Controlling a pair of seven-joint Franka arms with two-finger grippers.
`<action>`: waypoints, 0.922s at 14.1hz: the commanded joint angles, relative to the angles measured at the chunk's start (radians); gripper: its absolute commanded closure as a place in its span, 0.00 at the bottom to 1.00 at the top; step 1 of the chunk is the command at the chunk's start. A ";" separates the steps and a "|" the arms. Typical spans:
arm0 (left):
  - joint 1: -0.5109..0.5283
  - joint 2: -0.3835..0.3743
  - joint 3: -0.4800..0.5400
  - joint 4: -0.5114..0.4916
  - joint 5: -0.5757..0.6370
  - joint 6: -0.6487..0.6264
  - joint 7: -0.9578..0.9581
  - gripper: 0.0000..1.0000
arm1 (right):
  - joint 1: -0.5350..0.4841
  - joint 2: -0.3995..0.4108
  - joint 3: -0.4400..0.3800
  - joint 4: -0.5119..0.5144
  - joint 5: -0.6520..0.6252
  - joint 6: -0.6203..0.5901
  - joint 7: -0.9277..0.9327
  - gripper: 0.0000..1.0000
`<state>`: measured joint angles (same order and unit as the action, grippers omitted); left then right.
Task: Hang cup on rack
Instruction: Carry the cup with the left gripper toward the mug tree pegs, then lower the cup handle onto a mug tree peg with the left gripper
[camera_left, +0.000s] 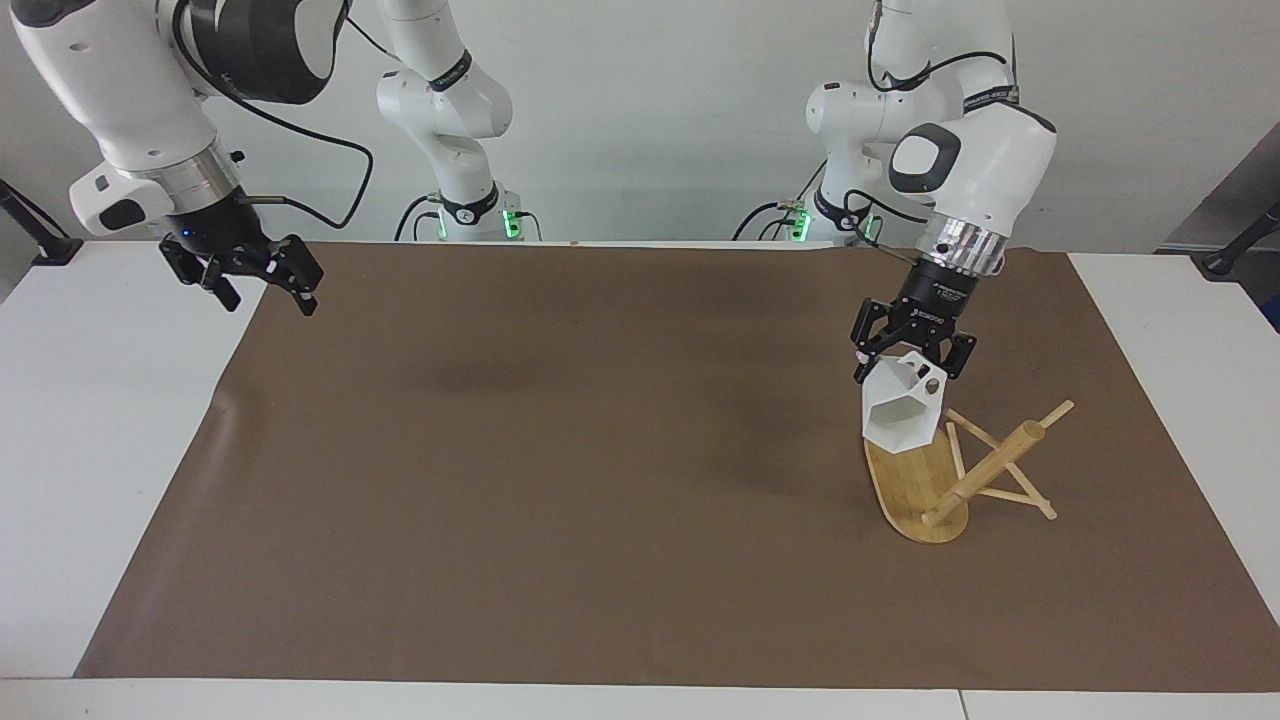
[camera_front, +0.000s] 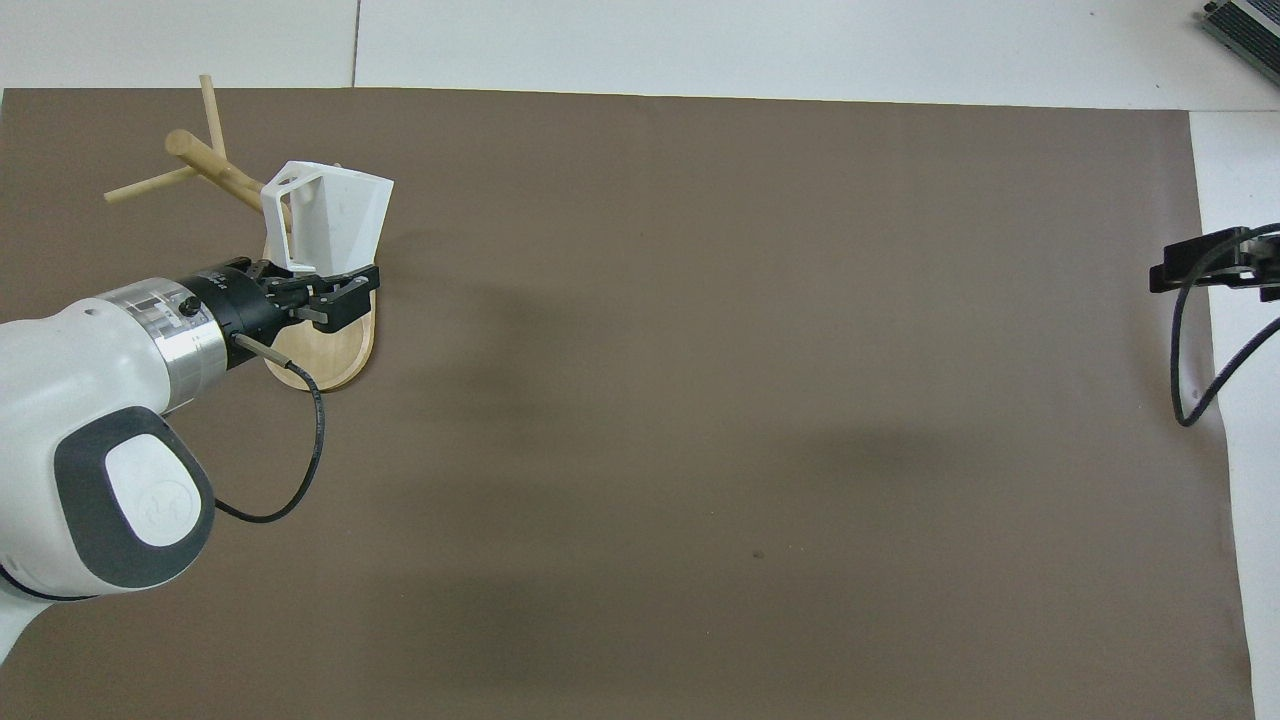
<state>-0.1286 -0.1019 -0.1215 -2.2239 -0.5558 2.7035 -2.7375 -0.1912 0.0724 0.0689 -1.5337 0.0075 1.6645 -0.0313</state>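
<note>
White matte cup (camera_left: 902, 412) | likely light, rigid, chip-prone | pinched at its base end by left gripper (camera_left: 913, 352) fingers, over bamboo rack (camera_left: 948, 478) base | handle loop toward pegs | right gripper (camera_left: 262, 277) waits, fingers spread, desk edge.

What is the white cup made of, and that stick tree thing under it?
The cup looks like matte white plastic, maybe printed: flat angular faces, no shine, though glazeless ceramic can't be ruled out. The rack looks like bamboo or light wood: pale yellow-tan with fine straight grain lines on its oval base, unpainted, with only a soft sheen.
</note>
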 joint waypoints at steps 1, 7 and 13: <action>-0.019 0.002 0.006 -0.016 0.008 0.047 -0.087 1.00 | -0.005 -0.014 0.006 -0.019 0.003 0.004 0.016 0.00; -0.013 0.030 0.006 -0.013 0.008 0.078 -0.085 1.00 | -0.005 -0.014 0.006 -0.019 0.003 0.004 0.016 0.00; 0.007 0.044 0.008 -0.011 0.008 0.090 -0.086 1.00 | -0.005 -0.014 0.006 -0.019 0.003 0.004 0.016 0.00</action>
<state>-0.1225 -0.0548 -0.1124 -2.2245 -0.5558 2.7656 -2.7375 -0.1911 0.0724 0.0689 -1.5338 0.0075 1.6645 -0.0313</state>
